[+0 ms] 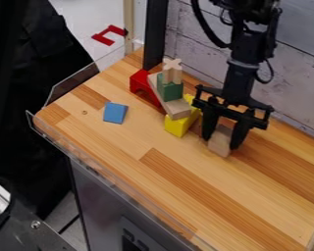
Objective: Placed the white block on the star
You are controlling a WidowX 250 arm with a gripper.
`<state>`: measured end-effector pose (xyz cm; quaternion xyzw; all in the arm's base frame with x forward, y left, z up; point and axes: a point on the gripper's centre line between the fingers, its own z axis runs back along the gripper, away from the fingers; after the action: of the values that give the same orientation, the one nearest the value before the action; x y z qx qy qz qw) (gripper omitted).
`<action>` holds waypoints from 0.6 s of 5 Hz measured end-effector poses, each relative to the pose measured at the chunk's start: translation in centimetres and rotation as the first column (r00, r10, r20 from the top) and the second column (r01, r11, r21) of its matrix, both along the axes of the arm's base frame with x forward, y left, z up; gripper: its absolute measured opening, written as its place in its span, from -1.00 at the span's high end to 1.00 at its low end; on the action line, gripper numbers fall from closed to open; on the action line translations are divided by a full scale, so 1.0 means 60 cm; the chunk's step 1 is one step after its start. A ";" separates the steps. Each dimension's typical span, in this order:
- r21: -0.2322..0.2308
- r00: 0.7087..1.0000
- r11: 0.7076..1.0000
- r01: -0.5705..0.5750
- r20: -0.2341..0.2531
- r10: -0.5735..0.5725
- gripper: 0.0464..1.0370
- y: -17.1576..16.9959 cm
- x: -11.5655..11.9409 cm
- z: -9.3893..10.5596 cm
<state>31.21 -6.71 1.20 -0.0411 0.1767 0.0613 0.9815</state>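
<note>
The black claw [221, 142] clasps a pale, smooth wooden block [219, 139] down at the wood-grained tabletop [137, 181], near a slanted plank [178, 112] bearing a notched green block [170, 92] and star-shaped wooden piece [172, 65].

The black arm [242, 73] runs off past the top edge; at centre right, the gripper [221, 143] hides part of the pale wooden block [219, 145] from me; the slanted plank [178, 110] covers some of the yellow block [177, 126] and red block [139, 81]; the tabletop [179, 181] gets cut off at right and bottom; that spot [84, 112] near its left end is too tiny to make out; the dark object [28, 238] at lower left is cut off too
</note>
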 end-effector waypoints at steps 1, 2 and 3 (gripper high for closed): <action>-0.008 0.992 0.997 -0.082 0.092 0.082 -0.04 -0.006 0.010 0.059; 0.001 0.934 0.957 -0.289 0.217 0.282 -0.04 0.015 0.019 0.150; -0.028 0.872 0.908 -0.418 0.270 0.409 -0.04 0.052 0.020 0.214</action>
<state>32.39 -3.59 14.07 -0.0707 0.0275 0.2662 0.9609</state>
